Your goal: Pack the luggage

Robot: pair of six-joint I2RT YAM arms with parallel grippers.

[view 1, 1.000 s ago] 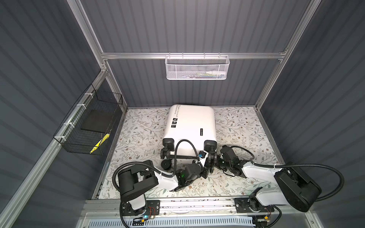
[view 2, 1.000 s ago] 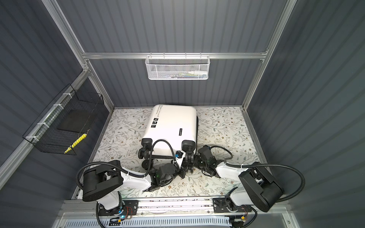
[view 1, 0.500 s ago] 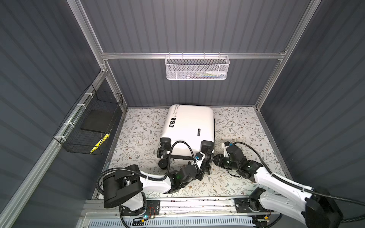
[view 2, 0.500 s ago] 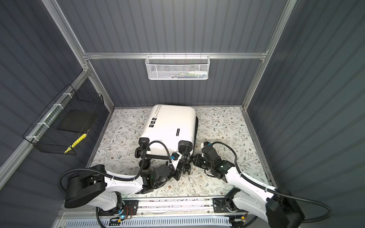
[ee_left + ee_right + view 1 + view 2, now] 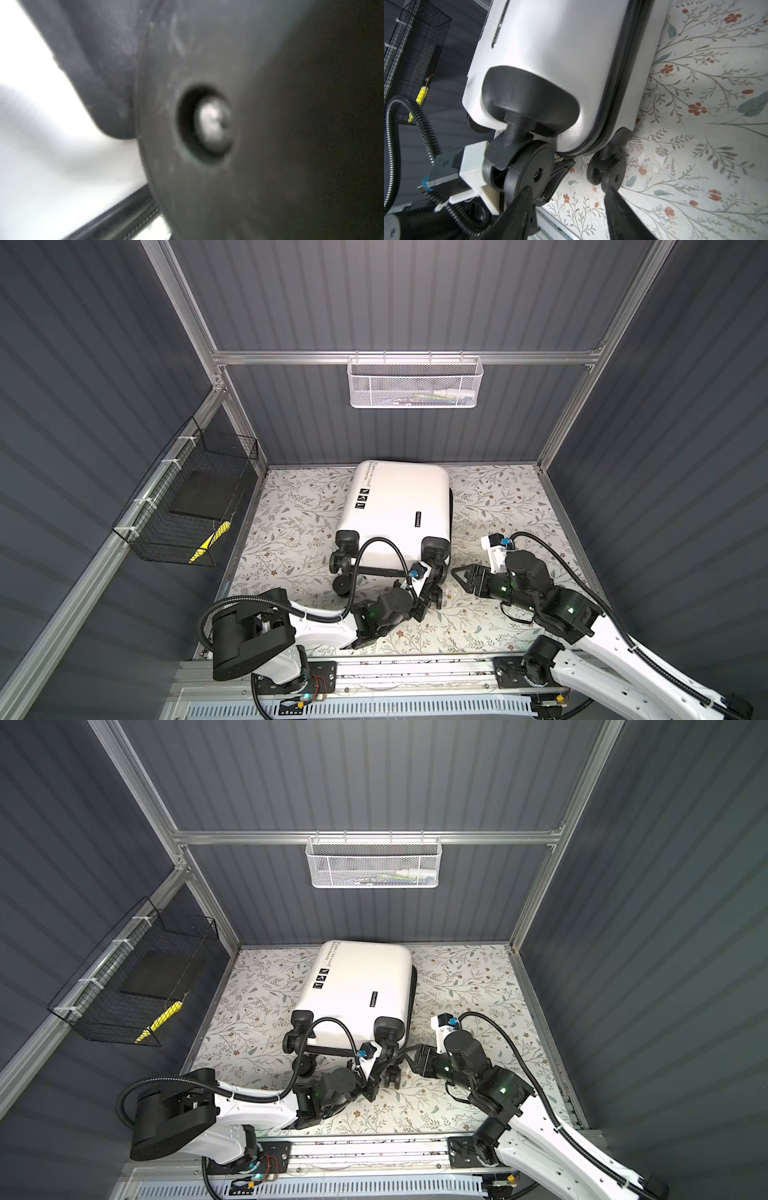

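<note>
The right gripper (image 5: 569,188) has drawn back from the wheel end of the luggage (image 5: 395,506), and its fingers (image 5: 523,205) have spread wide with nothing between them. The closed luggage lies flat on the floral tabletop (image 5: 498,497), now slightly skewed. The left gripper (image 5: 566,164) sits at the luggage's wheel end, its fingers pressed together. What they pinch I cannot tell.

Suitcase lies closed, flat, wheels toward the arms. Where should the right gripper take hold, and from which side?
Likely the lower wheel at the near right corner of the luggage, coming from the robot's side with the right gripper. The glossy shell looks too broad for it; the wheels jut toward the arms, narrow enough to straddle.
</note>
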